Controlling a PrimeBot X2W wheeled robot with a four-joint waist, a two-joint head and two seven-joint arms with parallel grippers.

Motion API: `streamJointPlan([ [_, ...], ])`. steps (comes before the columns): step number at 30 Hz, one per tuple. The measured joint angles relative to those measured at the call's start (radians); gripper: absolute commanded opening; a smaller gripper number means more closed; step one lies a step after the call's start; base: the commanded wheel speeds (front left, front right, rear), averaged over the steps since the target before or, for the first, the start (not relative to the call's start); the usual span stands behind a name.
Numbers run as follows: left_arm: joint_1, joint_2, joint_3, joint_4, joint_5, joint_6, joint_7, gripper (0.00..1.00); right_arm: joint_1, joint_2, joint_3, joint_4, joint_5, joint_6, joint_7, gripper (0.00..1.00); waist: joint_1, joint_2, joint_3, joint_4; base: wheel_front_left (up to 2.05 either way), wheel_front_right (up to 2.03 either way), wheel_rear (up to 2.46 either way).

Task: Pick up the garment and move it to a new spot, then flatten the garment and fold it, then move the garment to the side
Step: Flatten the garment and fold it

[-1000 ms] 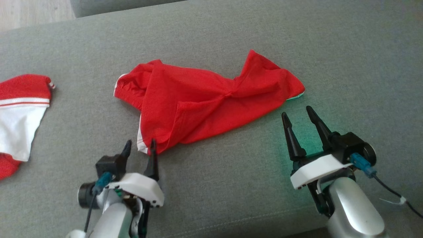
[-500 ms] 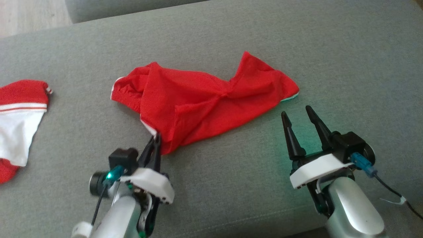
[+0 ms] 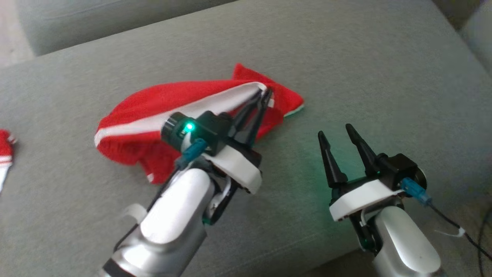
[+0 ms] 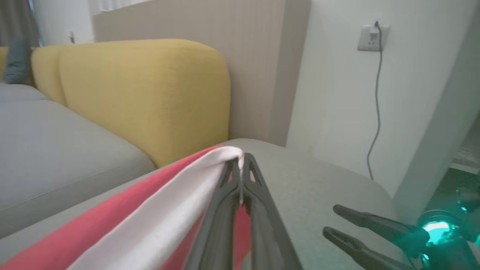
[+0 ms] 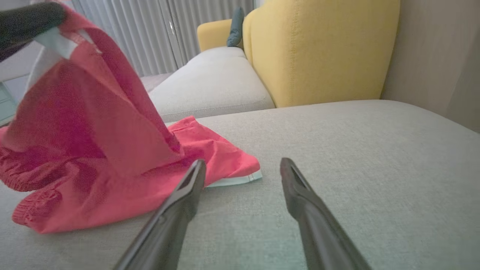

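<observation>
Grey sofa cushion (image 3: 384,77) is the work surface. Behind it are a yellow backrest (image 4: 142,93), a wall socket (image 4: 371,37) with a cable hanging down, and curtains (image 5: 150,30) further back.

The garment (image 3: 130,142) is red, bunched up, left of centre on the cushion. Most of it lies on the fabric, but one edge is pulled up in a tented fold. The white band (image 3: 215,105) along that edge runs diagonally up to the left gripper (image 3: 265,94).

Left gripper: jaws pinched fully together on the white band at its tip. The left wrist view confirms it, with the fingers meeting at the gripper tip (image 4: 242,159) and cloth (image 4: 168,210) draped off to the left. The pinch sits above the cushion, over the garment's right end. From the right wrist view the held corner is at top left, hanging from a dark finger (image 5: 30,18), with the rest of the garment (image 5: 93,150) piled below.

Right gripper (image 3: 334,130): jaws wide, holding nothing. It is low over bare cushion, to the right of the garment and near its right edge, not touching. The right wrist view shows the gripper's gap (image 5: 243,162) pointing past the garment's hem.

A second red-and-white cloth (image 3: 4,154) lies at the far left edge, well apart.
</observation>
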Motion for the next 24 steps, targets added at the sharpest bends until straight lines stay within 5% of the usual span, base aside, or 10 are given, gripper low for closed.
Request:
streamJointPlan([
  [8,-0.042,0.000,-0.128,0.090,-0.068,0.031,0.000,0.04,-0.019,0.000,0.025,-0.026,0.023,0.000,0.000,1.00,0.0000,0.0000,0.017,-0.099,0.00,0.00,0.00],
  [9,-0.044,0.000,-0.134,0.108,-0.077,0.035,0.000,0.35,-0.019,0.000,0.027,-0.028,0.023,0.000,0.000,1.00,0.0000,0.0000,0.023,-0.110,0.00,0.00,0.00],
  [10,-0.044,0.000,-0.139,0.124,-0.092,0.035,0.000,0.85,-0.019,0.000,0.027,-0.029,0.024,0.000,0.000,1.00,0.0000,0.0000,0.030,-0.118,0.00,0.00,0.00],
  [11,-0.044,0.001,-0.148,0.142,-0.107,0.035,0.000,1.00,-0.021,0.000,0.027,-0.030,0.029,0.000,0.000,1.00,0.0000,0.0000,0.038,-0.125,0.00,0.00,0.00],
  [15,-0.045,0.001,-0.157,0.194,-0.136,0.052,0.000,1.00,-0.033,0.000,0.021,-0.036,0.032,0.000,0.000,1.00,0.0000,0.0000,0.061,-0.128,0.00,0.00,0.00],
  [24,-0.011,0.001,-0.055,0.142,-0.123,0.090,0.000,1.00,-0.033,0.000,0.020,-0.025,0.028,0.000,0.000,1.00,0.0000,0.0000,0.055,-0.008,0.00,0.00,0.00],
])
